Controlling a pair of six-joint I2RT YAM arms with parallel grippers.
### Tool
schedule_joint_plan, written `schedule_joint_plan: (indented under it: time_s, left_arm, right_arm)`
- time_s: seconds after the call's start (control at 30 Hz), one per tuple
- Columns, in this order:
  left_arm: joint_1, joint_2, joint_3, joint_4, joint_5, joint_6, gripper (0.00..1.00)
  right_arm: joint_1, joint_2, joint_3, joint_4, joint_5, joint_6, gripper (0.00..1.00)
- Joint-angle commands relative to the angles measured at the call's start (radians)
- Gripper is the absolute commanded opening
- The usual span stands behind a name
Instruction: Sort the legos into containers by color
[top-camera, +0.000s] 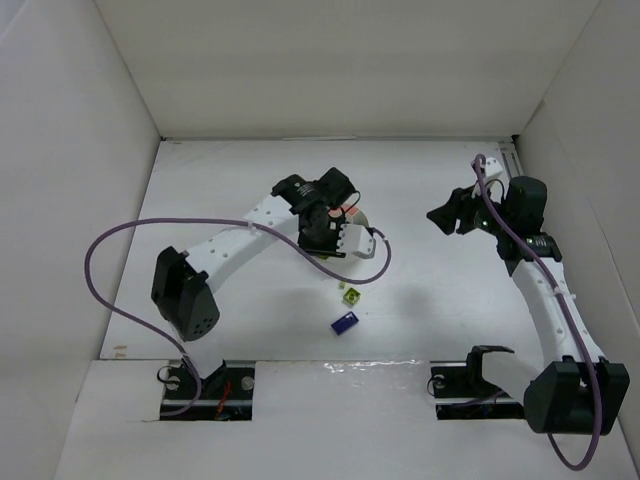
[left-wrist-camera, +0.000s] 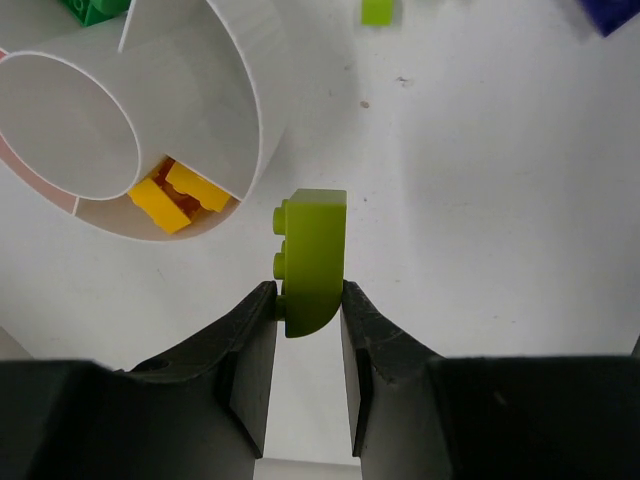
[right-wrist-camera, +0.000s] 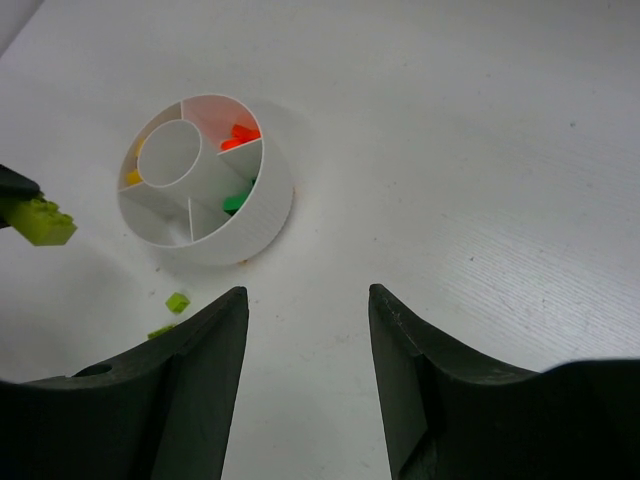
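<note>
White table (top-camera: 250, 330), white walls. Left gripper (left-wrist-camera: 307, 295) pinching lime brick (left-wrist-camera: 312, 250) just beside dish (left-wrist-camera: 250, 110) rim, yellow bricks (left-wrist-camera: 175, 195) in nearest compartment. Mid-carry. Next prob.: lift over rim, pick section w/o yellow, release. Blue brick (top-camera: 344, 322) loose on table. Right gripper (right-wrist-camera: 308, 300) spread, empty.

White dish (left-wrist-camera: 250, 90) runs off the left wrist view's top-left corner; green brick (left-wrist-camera: 95, 10) inside it and blue brick (left-wrist-camera: 612, 15) well to its right are cropped.
</note>
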Motion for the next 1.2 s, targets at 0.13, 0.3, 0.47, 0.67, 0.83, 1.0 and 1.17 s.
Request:
schedule_joint_plan:
  time_s: [0.13, 0.3, 0.47, 0.67, 0.83, 1.0, 1.17]
  left_arm:
    - [0.003, 0.073, 0.130, -0.049, -0.085, 0.014, 0.12]
    - [0.012, 0.100, 0.170, -0.049, -0.094, 0.014, 0.12]
    - [0.012, 0.130, 0.192, -0.049, -0.094, 0.014, 0.14]
    - [0.012, 0.163, 0.241, -0.049, -0.094, 0.023, 0.15]
    - [0.012, 0.194, 0.261, -0.049, -0.094, 0.023, 0.16]
    - [0.012, 0.219, 0.279, -0.049, -0.076, 0.033, 0.18]
    - [0.012, 0.249, 0.298, -0.049, -0.076, 0.033, 0.26]
  right_arm:
    - [-0.014, -0.020, 0.009, 0.066, -0.021, 0.025, 0.57]
    - [-0.014, -0.020, -0.009, 0.066, -0.021, 0.025, 0.57]
    - [-0.014, -0.020, -0.009, 0.066, -0.021, 0.025, 0.57]
    - [-0.014, -0.020, -0.009, 0.075, -0.011, 0.025, 0.57]
    - [-0.014, -0.020, -0.009, 0.075, -0.011, 0.025, 0.57]
    - [-0.014, -0.020, -0.018, 0.075, -0.002, 0.025, 0.57]
    - [-0.014, -0.020, -0.018, 0.075, -0.002, 0.025, 0.57]
